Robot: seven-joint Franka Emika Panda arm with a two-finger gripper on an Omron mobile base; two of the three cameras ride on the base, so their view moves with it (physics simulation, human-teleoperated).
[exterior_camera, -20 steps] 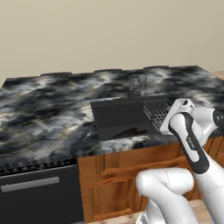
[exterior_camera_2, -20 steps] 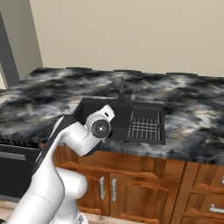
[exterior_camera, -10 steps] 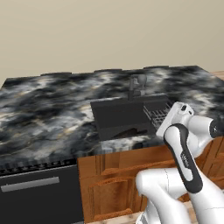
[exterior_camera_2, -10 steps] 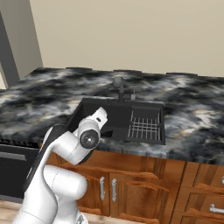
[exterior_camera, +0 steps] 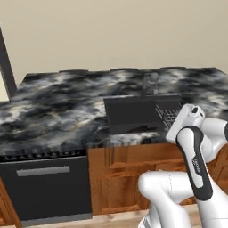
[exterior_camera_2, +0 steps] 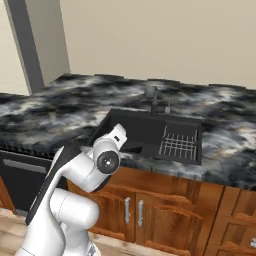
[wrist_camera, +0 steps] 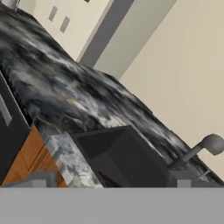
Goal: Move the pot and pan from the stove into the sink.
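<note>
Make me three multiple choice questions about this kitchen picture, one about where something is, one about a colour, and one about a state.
1. Where does the wire rack lie?
A. In the right part of the sink
B. On the countertop, left of the sink
C. On the floor

2. What colour are the cabinet fronts under the countertop?
A. White
B. Reddish-brown wood
C. Blue

3. In what state is the faucet?
A. Running, with the sink full to the brim
B. Lying flat inside the basin
C. Upright behind the sink, no water coming out

Answers:
1 A, the right base view shows the rack inside the sink, at its right end.
2 B, both base views show brown wooden doors.
3 C, it stands at the sink's back edge with no stream visible.
</note>
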